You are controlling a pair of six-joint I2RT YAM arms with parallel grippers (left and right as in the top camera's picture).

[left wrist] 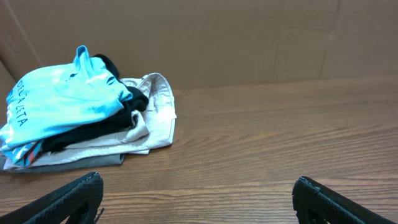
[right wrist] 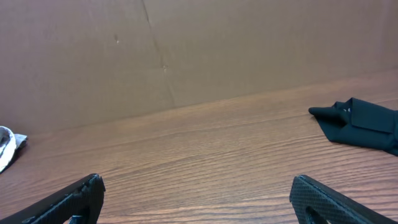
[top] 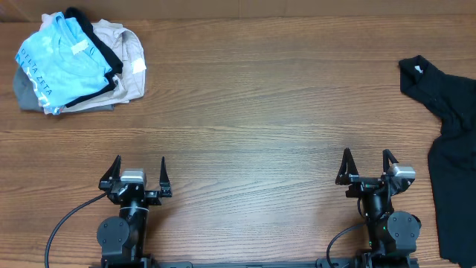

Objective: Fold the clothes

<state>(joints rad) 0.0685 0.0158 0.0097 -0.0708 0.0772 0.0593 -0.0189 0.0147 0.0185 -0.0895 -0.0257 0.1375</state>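
Black T-shirt: lies rumpled and not folded on the table at 3 o'clock, seen from above. Part of it runs off the edge of the picture.
White tag: a tiny bit shows near the top end of the shirt.
Left hand: sits at 7 o'clock. Its two fingers are spread wide with nothing between them.
Right hand: sits at 5 o'clock. Its fingers are spread wide too and hold nothing. It is near the shirt but not touching it.
Pile of clothes: sits at 10 o'clock, well apart from both hands.
Light blue shirt: on top of the pile, with dark letters on it.
Beige cloth: on the pile's 3 o'clock side.
Grey cloth: at the bottom, peeking out at the pile's 8 o'clock.
Cardboard wall: plain brown, standing behind the table at 12 o'clock.
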